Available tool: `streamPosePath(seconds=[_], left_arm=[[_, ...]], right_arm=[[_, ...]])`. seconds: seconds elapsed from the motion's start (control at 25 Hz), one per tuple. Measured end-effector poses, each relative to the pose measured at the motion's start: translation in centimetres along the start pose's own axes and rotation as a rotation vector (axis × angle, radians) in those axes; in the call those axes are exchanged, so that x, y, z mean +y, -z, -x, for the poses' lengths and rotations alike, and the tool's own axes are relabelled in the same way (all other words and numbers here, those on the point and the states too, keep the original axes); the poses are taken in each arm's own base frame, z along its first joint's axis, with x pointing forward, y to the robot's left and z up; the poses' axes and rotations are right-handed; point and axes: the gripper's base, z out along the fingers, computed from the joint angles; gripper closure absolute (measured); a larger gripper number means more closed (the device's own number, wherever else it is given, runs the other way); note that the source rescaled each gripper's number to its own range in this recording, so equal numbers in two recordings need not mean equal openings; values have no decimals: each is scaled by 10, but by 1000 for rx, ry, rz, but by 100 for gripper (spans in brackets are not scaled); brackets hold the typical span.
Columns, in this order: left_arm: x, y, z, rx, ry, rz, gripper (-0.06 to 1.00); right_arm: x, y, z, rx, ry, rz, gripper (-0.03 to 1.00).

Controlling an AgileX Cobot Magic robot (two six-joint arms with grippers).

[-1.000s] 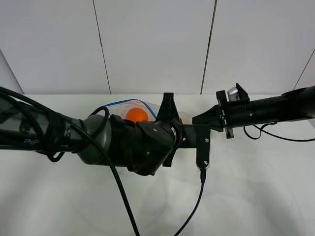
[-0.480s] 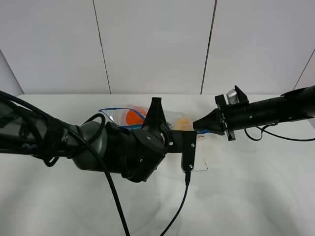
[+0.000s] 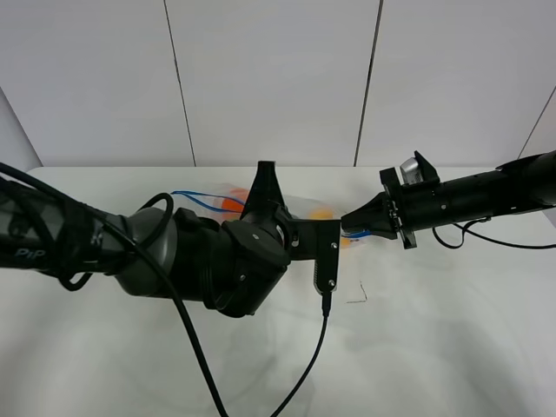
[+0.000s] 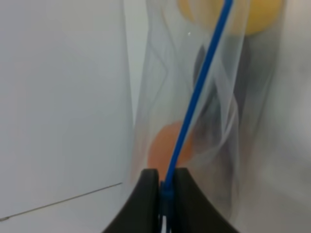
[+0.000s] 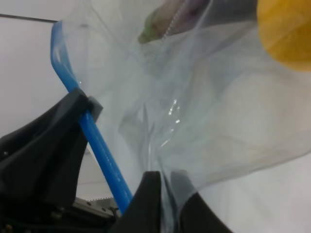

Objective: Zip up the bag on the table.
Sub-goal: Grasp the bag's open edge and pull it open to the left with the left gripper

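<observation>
left fingers (image 4: 154, 188) clamped on thin blue zipper strip (image 4: 194, 107) | right fingers (image 5: 153, 195) pinching clear crinkly plastic zip bag (image 5: 209, 111) | far centre, white matte counter (image 3: 452, 339)

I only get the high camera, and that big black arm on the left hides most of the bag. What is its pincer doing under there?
Observer: The left pincer is shut on the blue zipper strip, which runs straight away from it.
Visitor: And the one on the right?
Observer: The right pincer pinches the clear plastic of the bag; the strip passes just beside it.
Visitor: Anything inside that I can't see?
Observer: A purple eggplant with a green stalk shows through the plastic.
</observation>
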Motion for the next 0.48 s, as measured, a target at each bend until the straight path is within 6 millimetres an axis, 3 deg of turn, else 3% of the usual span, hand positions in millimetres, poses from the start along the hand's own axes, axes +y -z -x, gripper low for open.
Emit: streamPosePath(seconds=[0.48], left_arm=[[3,-13,-28,96,17,-22,94]], right_arm=[[0,0,0,2,2,-1,97]])
